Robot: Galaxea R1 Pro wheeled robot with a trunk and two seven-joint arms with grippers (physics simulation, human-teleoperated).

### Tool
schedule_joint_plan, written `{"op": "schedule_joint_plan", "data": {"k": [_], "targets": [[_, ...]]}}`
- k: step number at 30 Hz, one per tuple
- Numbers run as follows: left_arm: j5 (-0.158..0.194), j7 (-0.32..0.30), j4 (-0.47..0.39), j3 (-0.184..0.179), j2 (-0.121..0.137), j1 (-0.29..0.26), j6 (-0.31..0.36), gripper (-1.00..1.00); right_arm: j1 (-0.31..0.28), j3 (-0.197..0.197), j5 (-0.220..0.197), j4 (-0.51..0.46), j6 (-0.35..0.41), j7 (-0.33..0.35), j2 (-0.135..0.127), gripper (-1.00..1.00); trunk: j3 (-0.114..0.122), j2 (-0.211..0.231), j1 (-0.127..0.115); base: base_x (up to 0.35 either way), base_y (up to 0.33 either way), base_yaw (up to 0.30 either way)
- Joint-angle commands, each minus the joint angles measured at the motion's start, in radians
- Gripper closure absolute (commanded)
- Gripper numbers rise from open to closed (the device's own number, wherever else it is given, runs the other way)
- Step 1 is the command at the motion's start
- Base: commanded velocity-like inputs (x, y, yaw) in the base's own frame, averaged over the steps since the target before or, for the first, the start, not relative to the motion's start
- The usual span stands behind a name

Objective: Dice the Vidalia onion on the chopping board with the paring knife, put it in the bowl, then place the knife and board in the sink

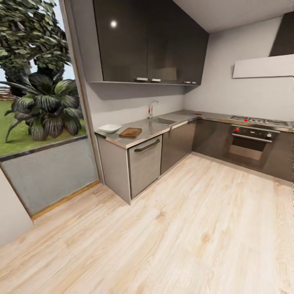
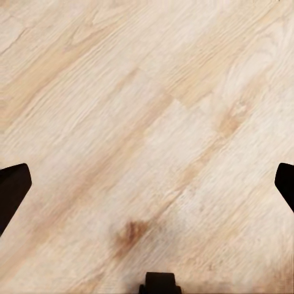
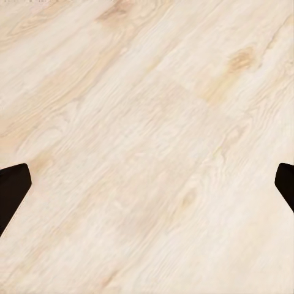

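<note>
The right wrist camera looks straight down on a pale wooden floor point(image 3: 147, 122), its grain and plank seams running on a slant from lower left to upper right, with brownish knots near the top centre and upper right. The right gripper point(image 3: 147, 187) is spread wide — one dark fingertip point(image 3: 11, 190) at the left edge, the other at the right edge — with bare floor between them.

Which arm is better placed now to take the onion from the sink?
Neither yet. The left gripper and right gripper both hang open over bare wooden floor; the sink is still far ahead. Drive closer first.
</note>
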Motion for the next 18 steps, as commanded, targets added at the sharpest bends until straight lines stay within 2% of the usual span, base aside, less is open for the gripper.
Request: {"op": "schedule_joint_plan", "data": {"k": [1, 18], "targets": [[0.000, 0.000, 0.001, 0.001, 0.000, 0.000, -0.003, -1.00, 0.000, 0.000, 0.000, 0.000, -0.003, -0.003, 0.000, -1.00, -0.001, 0.000, 0.000, 0.097, 0.277, -0.169], [-0.004, 0.000, 0.002, 0.000, 0.000, 0.000, -0.003, -1.00, 0.000, 0.000, 0.000, 0.000, -0.003, -0.003, 0.000, -1.00, -0.001, 0.000, 0.000, 0.097, 0.277, -0.169]]}}
